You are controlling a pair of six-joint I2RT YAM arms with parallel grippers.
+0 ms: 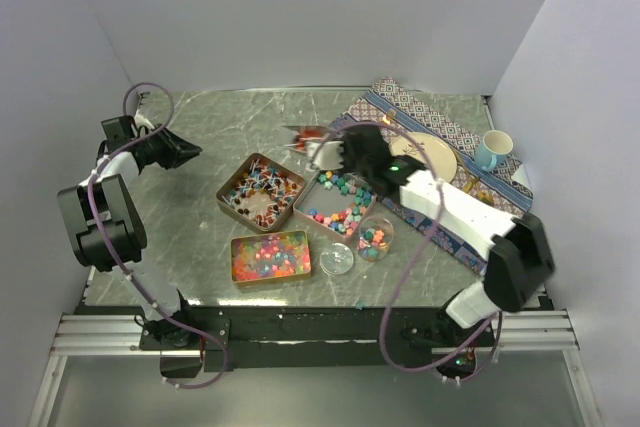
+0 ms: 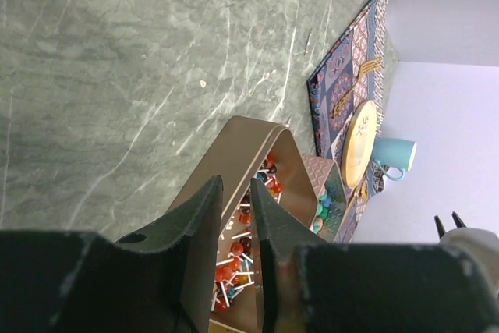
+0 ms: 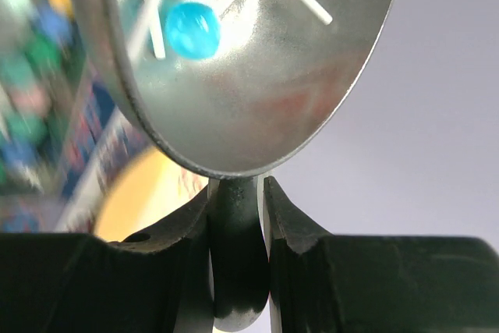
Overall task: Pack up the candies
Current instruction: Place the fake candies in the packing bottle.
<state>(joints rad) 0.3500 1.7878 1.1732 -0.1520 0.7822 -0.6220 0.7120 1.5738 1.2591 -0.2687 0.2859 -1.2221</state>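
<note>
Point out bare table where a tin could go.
Bare marble: the back strip between the wall and the lollipop tin, and the left patch between the left arm and the bead tin. Crowded: centre front, with tins, jar and lid close together; the cloth carries plate and cup.

No legible text or signs

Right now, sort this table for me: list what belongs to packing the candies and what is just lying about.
For the job: lollipops, pastel pieces, tiny beads, the tins holding them, jar, lid, scoop carrying several lollipops.
Lying about: placemat, plate, mug, cutlery.
</note>
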